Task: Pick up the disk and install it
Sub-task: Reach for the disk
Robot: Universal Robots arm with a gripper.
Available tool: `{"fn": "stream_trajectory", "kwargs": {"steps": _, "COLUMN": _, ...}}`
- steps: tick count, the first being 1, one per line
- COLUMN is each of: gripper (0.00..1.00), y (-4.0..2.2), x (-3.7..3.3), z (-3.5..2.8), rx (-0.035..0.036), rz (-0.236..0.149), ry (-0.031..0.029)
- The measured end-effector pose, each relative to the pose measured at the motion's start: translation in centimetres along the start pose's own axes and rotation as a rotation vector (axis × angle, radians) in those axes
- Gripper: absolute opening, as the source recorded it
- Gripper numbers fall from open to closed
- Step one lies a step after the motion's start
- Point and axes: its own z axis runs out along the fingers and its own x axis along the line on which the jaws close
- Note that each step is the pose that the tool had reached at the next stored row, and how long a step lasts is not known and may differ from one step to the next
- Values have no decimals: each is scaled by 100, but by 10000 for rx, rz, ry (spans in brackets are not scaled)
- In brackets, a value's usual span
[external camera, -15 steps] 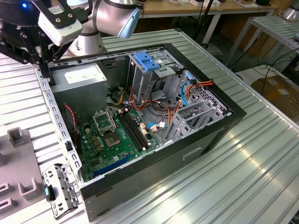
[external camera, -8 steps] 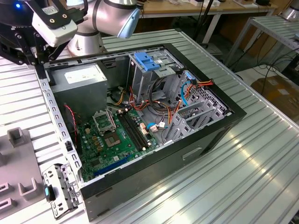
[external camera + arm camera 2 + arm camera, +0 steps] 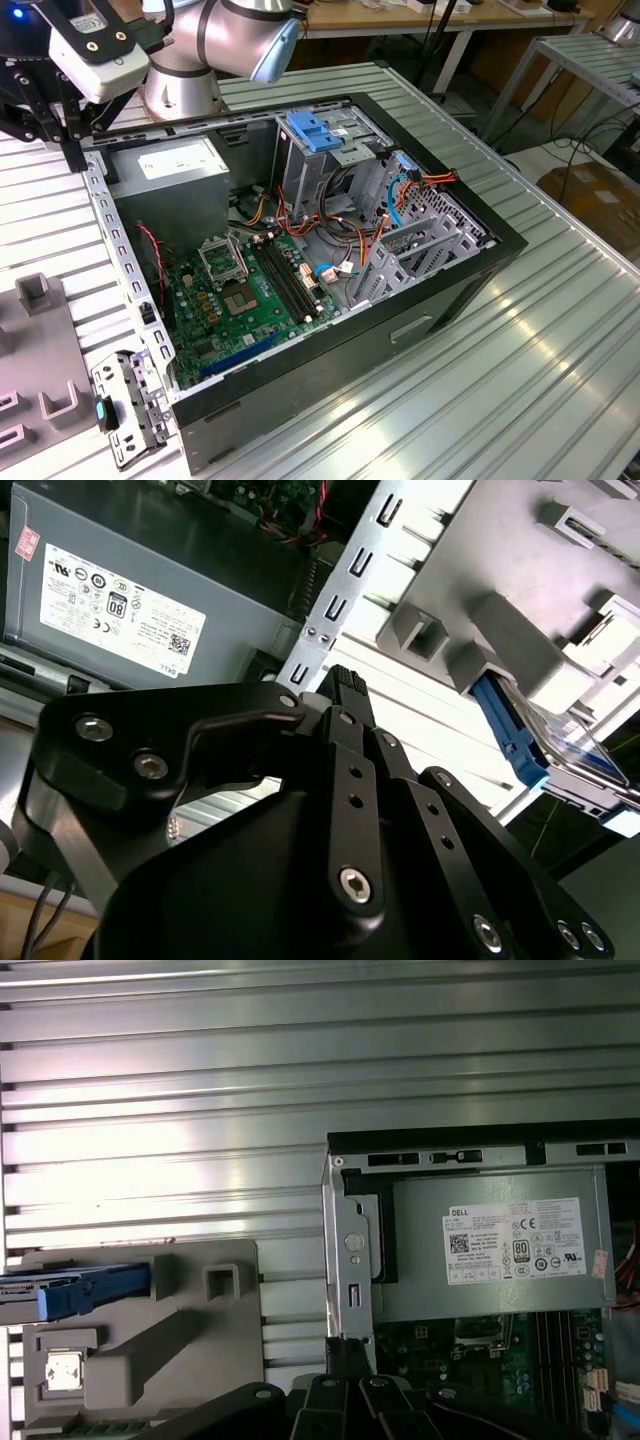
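The disk point(image 3: 70, 1295) lies in a grey fixture point(image 3: 160, 1350) on the table beside the open computer case; it is a flat drive with blue rails. In the second wrist view the disk point(image 3: 545, 745) shows a blue rail and a silver face under the fixture's point(image 3: 480, 630) blocks. My gripper point(image 3: 338, 692) is shut with nothing in it. It hangs over the case's perforated edge rail, by the power supply's corner and apart from the disk. The exterior view has the gripper point(image 3: 72, 150) at the case's far left corner. Its fingertips point(image 3: 345, 1360) show dark in the first wrist view.
The open case holds a grey power supply point(image 3: 175, 165), a green motherboard point(image 3: 250, 290) and a metal drive cage point(image 3: 330, 175) with a blue latch point(image 3: 315, 130) on top. Orange and blue cables run beside the cage. A loose metal bracket point(image 3: 125, 405) lies by the case's near corner.
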Motion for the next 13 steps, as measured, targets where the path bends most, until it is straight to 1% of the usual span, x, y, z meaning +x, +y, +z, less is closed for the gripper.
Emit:
{"fn": "stream_trajectory", "kwargs": {"steps": 2, "gripper": 11, "y": -2, "x": 27, "z": 0, "rx": 0, "rz": 0, "ry": 5}}
{"fn": "stream_trajectory", "kwargs": {"steps": 3, "gripper": 11, "y": -2, "x": 52, "z": 0, "rx": 1, "rz": 1, "ry": 9}}
{"fn": "stream_trajectory", "kwargs": {"steps": 7, "gripper": 11, "y": 11, "x": 96, "z": 0, "rx": 1, "rz": 0, "ry": 10}}
{"fn": "stream_trajectory", "kwargs": {"steps": 9, "gripper": 11, "y": 21, "x": 146, "z": 0, "rx": 0, "rz": 0, "ry": 10}}
{"fn": "stream_trajectory", "kwargs": {"steps": 13, "gripper": 11, "y": 23, "x": 197, "z": -1, "rx": 1, "rz": 1, "ry": 10}}
